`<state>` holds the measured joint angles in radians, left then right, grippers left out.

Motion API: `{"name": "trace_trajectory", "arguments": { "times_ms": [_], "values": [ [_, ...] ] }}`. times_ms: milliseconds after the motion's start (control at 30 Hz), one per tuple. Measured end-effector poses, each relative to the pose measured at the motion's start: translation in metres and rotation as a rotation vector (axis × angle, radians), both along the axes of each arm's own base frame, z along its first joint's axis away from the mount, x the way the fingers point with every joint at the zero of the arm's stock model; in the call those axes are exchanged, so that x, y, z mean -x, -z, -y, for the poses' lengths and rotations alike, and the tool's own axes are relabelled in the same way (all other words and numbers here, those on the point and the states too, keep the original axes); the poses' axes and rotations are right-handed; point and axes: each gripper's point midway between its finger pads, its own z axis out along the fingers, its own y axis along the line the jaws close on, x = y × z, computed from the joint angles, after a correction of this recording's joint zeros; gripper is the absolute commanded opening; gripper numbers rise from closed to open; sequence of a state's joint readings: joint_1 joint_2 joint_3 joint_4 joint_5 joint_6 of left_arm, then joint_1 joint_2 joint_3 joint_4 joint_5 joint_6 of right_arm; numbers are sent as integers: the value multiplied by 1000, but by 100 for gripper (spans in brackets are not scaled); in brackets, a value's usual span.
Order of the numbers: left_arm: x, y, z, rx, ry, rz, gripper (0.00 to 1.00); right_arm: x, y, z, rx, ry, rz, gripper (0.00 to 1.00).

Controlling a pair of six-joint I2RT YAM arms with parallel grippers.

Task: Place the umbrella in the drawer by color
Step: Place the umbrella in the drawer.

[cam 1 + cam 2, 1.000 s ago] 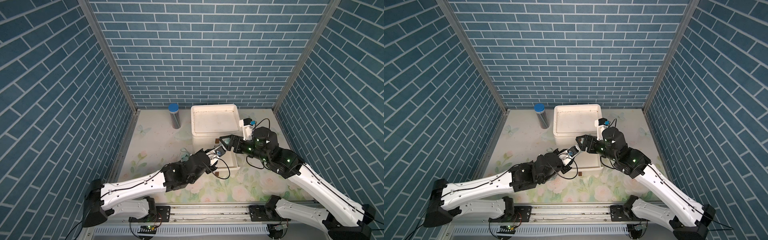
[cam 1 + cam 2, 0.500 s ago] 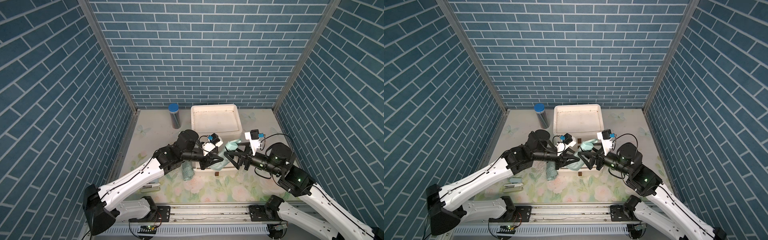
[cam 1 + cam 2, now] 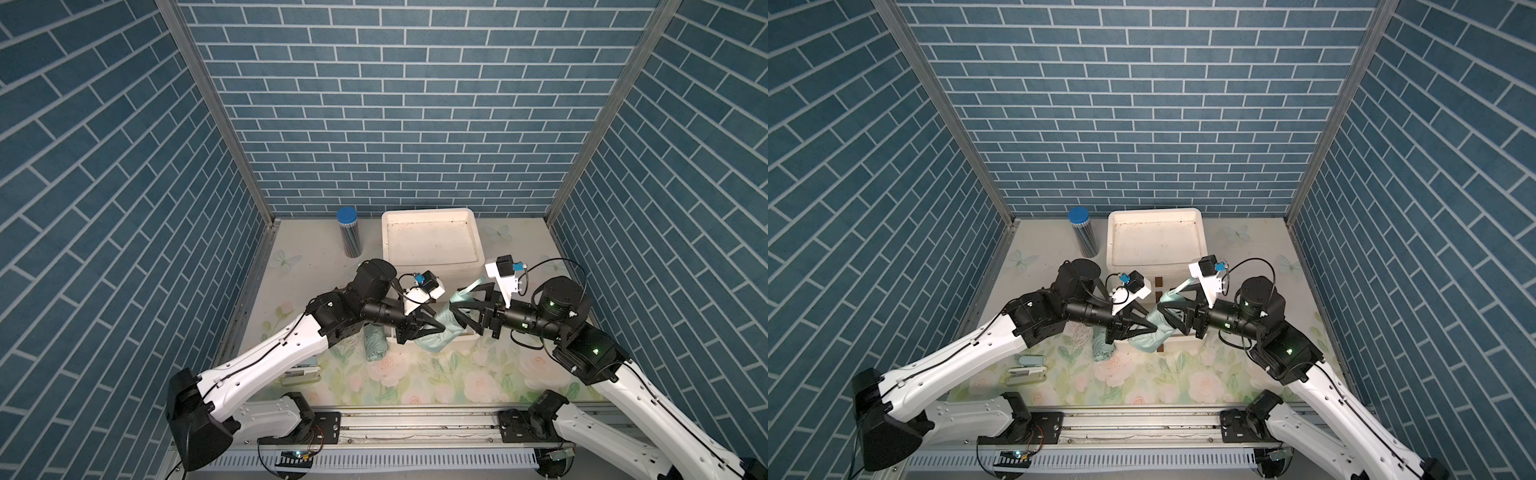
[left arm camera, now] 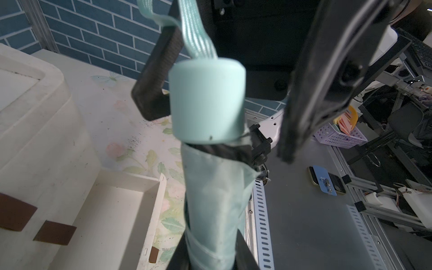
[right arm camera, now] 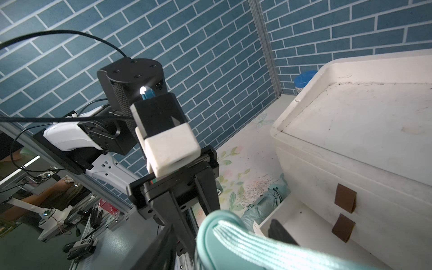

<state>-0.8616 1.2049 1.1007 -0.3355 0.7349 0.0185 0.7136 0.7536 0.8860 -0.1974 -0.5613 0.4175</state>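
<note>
- A blue-lidded canister (image 3: 348, 232) stands upright on the floral bench (image 3: 457, 382), well behind the left end effector (image 3: 438, 328) and off to its outer side.
- A second mint umbrella (image 3: 374, 345), folded, lies flat on the bench just behind that end effector, partly under the left arm.
- The left end effector is clamped on the canopy of the mint umbrella (image 3: 434, 341). In the left wrist view its two fingers (image 4: 245, 258) press the folded cloth from either side.
- The umbrella is off the bench and tilted. Its handle (image 4: 207, 100) and ribbed strap (image 4: 198, 35) point away from the left end effector, toward the right one.
- The right end effector (image 3: 456, 306) faces the left one and straddles the handle with its jaws apart. One finger sits at the handle's side, seemingly touching it, and the other is clear of it with a gap showing. It has no grip on the umbrella.
- The white drawer cabinet (image 3: 478, 266) stands just beyond both end effectors. Its bottom drawer (image 4: 117, 210) is pulled open beneath and beside the held umbrella, and nothing can be seen in the part of it that shows.
- Brown tabs (image 5: 345, 197) mark the cabinet's front above the open drawer.
</note>
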Motion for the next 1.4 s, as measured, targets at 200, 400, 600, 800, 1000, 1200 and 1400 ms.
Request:
{"name": "trace_trajectory", "arguments": {
  "times_ms": [200,400,600,800,1000,1200,1400],
  "values": [
    [0,5,-2,-18,2,-14,0,-1,8,-2,27,-14,-15,37],
    [1,8,-1,-23,13,-32,38,5,8,-4,32,-54,18,0],
    [-18,10,-4,-45,-101,-16,56,-2,18,-2,47,-15,2,0],
    [-57,-24,-29,52,-380,90,60,-20,42,12,-4,151,-34,0],
    [-91,-78,-89,236,-782,201,72,-46,99,24,-82,365,-121,0],
    [-125,-51,-146,211,-1165,141,71,-53,139,30,-159,508,-158,0],
    [-138,8,-187,127,-1365,0,74,-61,143,39,-265,599,-161,0]
  ]
}}
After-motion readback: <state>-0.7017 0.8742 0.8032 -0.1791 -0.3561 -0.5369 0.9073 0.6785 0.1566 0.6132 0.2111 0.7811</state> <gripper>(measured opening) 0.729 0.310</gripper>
